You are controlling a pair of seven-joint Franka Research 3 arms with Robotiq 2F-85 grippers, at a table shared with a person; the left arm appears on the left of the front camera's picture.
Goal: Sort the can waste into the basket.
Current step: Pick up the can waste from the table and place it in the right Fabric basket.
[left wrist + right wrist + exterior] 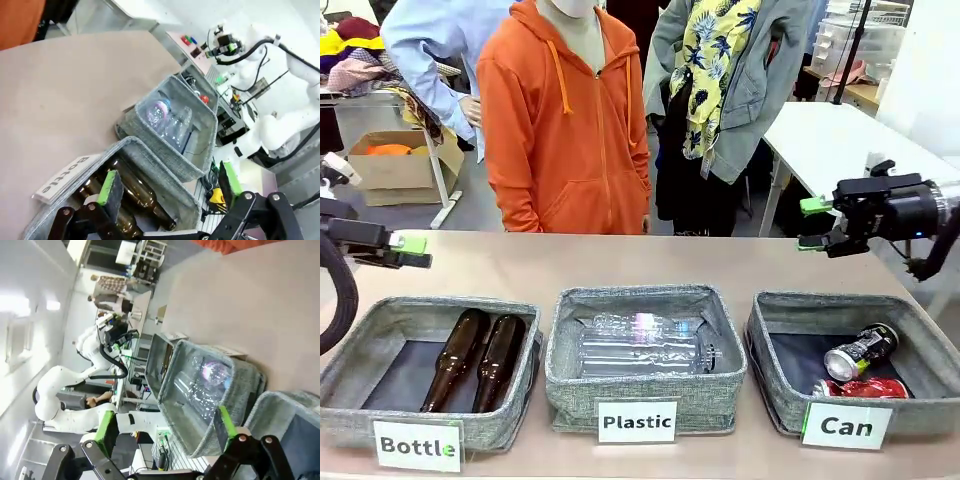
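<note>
Apparently the sorting is finished: both cans (863, 362) lie in the "Can" basket (775, 375), and the left gripper (408, 250) and right gripper (815, 224) hang empty with fingers apart, so nothing seems left to pick.

Right gripper (167, 427) spread, well clear of plastic bottles (202, 390) (perhaps two).

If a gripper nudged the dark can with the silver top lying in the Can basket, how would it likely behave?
The dark can lies on its side, so it would probably roll, though the basket wall and the crushed red can close beside it should stop it soon. It looks uncrushed and thin-walled, so likely light and easily dented.
</note>
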